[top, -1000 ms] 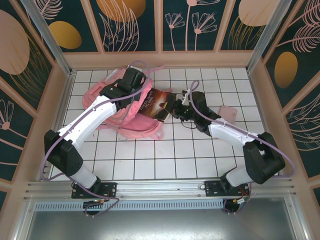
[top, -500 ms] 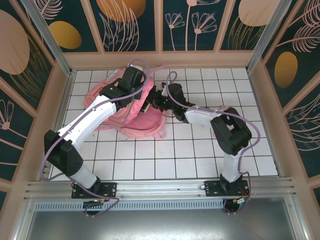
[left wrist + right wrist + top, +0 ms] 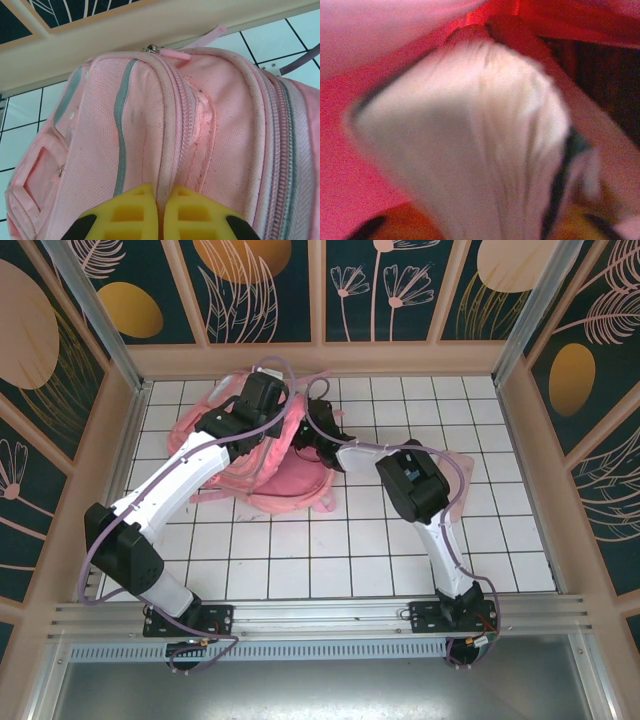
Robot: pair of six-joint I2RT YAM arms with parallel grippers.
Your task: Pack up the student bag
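White tiled surface [image 3: 400,540] carries the student bag [image 3: 290,480] near the far wall, left of centre. Left pincer [image 3: 159,210] is clamped on a raised zip seam of the bag. Right pincer [image 3: 318,430] sits at the bag's opening, against a blurred book [image 3: 470,140]; I cannot tell whether it grips

The left arm [image 3: 185,475] reaches from its near-left base toward the far left. The yellow fingers [image 3: 125,217] of the left gripper [image 3: 159,195] are pressed together on a raised seam of the large pink fabric backpack [image 3: 220,125]. The right arm [image 3: 420,490] folds sharply at the elbow and its forearm stretches left and far, with its fingers [image 3: 410,226] partly open.
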